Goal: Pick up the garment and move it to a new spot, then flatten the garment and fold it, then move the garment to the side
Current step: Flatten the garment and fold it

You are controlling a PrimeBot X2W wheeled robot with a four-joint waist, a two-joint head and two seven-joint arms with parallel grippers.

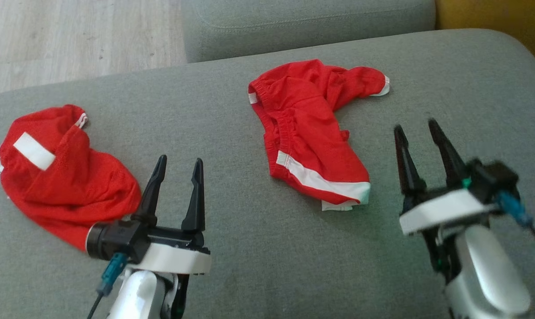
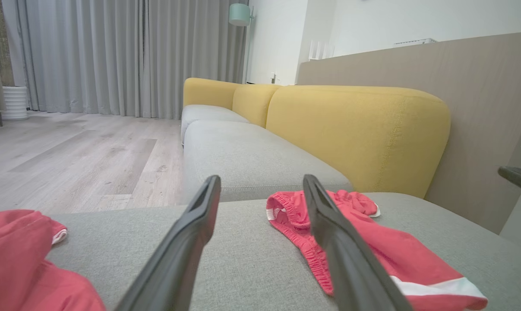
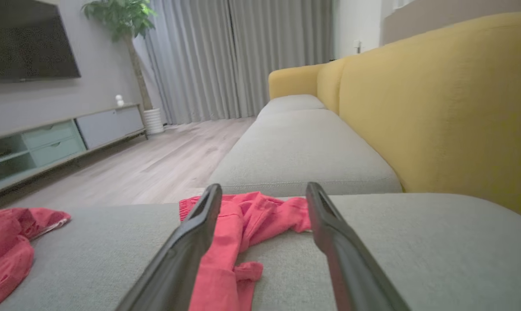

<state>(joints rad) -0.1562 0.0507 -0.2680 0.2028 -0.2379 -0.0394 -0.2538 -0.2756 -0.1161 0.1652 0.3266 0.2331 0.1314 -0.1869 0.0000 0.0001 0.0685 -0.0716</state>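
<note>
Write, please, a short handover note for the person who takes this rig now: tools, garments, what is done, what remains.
Left tool: open, empty. Right tool: open, empty.
Middle red garment: crumpled on the grey sofa cushion, between the tools. Second red garment: bunched at far left.
Done: nothing flattened or folded.
To do: flatten, fold, move aside.

Grey cushion (image 1: 249,274) bears a middle garment (image 1: 311,137), perhaps shorts, and left garment (image 1: 68,181).

Grey sofa seat (image 1: 267,274) near, yellow backrest (image 2: 355,134) right, pale wood floor (image 2: 70,160) left, grey curtains (image 2: 113,56) far, low cabinet (image 3: 70,138), potted plant (image 3: 118,17).
</note>
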